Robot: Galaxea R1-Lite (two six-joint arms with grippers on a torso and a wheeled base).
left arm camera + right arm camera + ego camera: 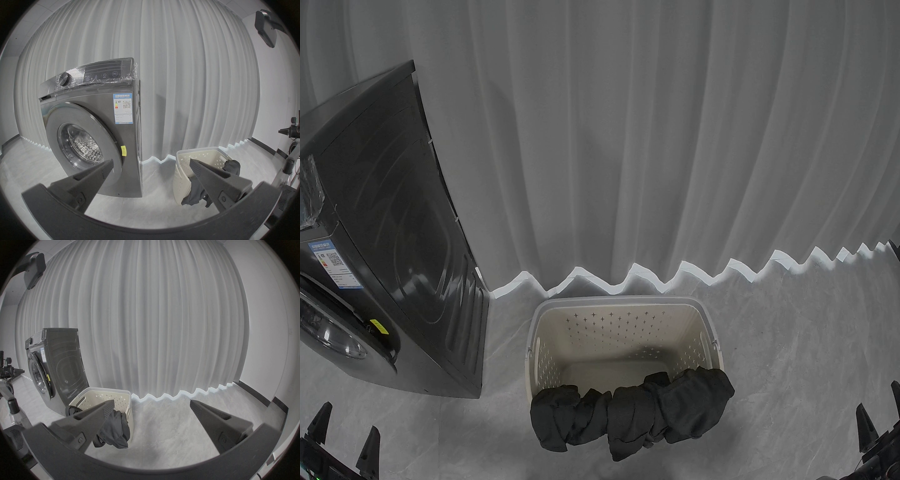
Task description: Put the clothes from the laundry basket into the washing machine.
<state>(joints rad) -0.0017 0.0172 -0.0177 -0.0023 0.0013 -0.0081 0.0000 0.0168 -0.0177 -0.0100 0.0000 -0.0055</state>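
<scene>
Hovering low and near, my left tool [151,162] and right tool [152,402] gape wide, both empty. Dark clothes [631,409] drape over the near rim of the laundry basket [619,302], handy for pinching, I judge; the washing machine [394,237] stands just left.

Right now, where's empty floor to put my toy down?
Bare floor lies to the right of the laundry basket, up to the curtain. A narrower strip runs between basket and washing machine. The basket's near rim is crowded: dark clothes drape over it.
</scene>
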